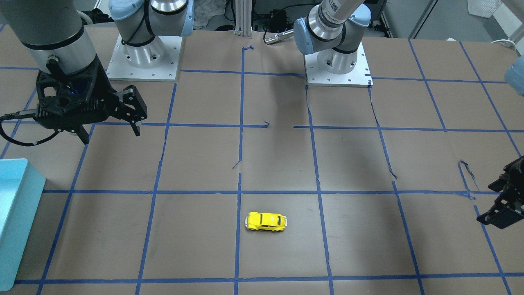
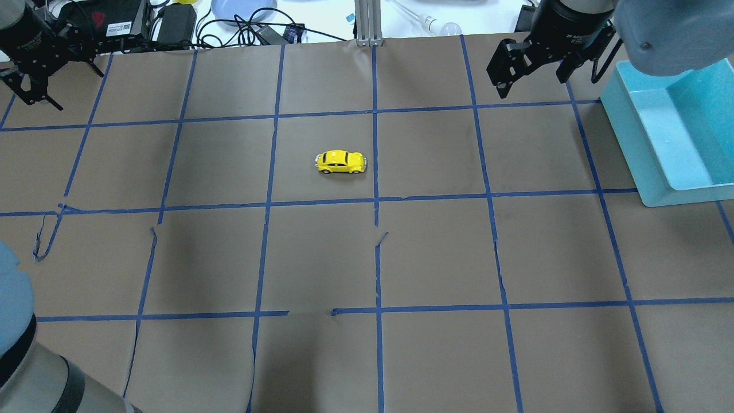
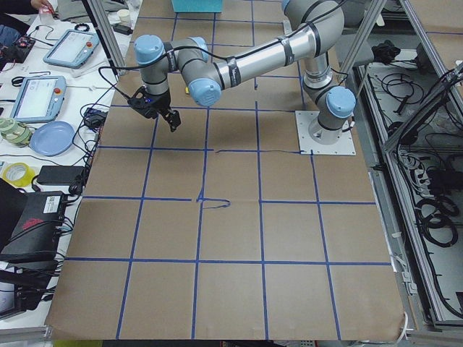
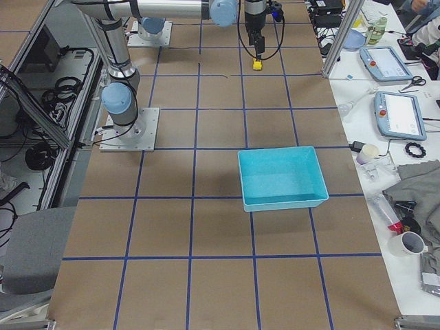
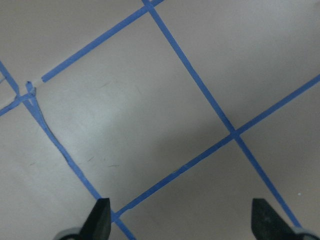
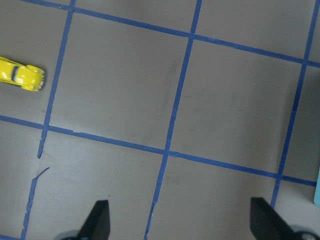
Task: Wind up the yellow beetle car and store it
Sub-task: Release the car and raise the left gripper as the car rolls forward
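Right claw (image 6: 182, 220) fingertips fill the bottom edge of its wrist view, spread wide, nothing between them: open and empty, hovering above the brown-paper tabletop (image 2: 436, 252). Left claw (image 5: 181, 220) reads the same, jaws apart and empty, moving over the operator-side left corner, well clear of everything. Yellow beetle car (image 2: 340, 162) sits upright on its wheels, about midway between the two ends and nearer the operator-side edge than the robot-side one. Its length runs along the tabletop and it's just beside a blue tape line (image 2: 375, 172), not on it. Teal bin (image 2: 648, 143) is toward the right end, also operator side, open top up, so my guess is the right arm does the grab and drop; its claw hangs between car and bin. Nothing stands between that claw and the car. Task looks unstarted. Watch item: torn paper seam (image 2: 378, 238) on the robot side of the car could snag the wheels if winding means dragging it back. Cables (image 2: 229, 26) lie beyond the operator-side edge, out of the way.
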### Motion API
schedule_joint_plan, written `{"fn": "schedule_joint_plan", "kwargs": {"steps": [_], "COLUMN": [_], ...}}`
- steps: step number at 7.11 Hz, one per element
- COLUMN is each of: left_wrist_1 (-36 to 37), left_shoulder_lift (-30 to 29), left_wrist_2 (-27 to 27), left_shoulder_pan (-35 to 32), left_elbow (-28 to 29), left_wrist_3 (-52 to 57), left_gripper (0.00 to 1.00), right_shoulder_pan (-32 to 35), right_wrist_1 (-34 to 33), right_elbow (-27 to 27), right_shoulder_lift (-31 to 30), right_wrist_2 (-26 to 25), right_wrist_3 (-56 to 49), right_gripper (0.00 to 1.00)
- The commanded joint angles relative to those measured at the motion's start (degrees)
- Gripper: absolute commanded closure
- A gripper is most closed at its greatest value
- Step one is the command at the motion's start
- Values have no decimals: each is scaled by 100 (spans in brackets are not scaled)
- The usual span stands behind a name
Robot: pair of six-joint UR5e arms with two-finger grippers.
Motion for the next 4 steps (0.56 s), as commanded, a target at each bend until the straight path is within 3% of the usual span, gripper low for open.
{"fn": "schedule_joint_plan", "kwargs": {"steps": [1, 2, 4], "left_wrist_1": [-380, -380, -302], "left_shoulder_lift": [413, 502, 608], "left_wrist_2": [239, 230, 125], "left_shoulder_pan": [-454, -683, -747], "left_elbow": [18, -35, -219], "left_wrist_3": [1472, 2062, 2252], "left_gripper": [0, 0, 0], "right_shoulder_pan": [-9, -9, -18], "right_wrist_1": [0, -9, -35], "right_elbow": [0, 0, -18], "right_shoulder_lift": [9, 9, 0], "right_wrist_2": [9, 35, 35], "right_wrist_3": [-22, -74, -75], "right_gripper": [0, 0, 0]}}
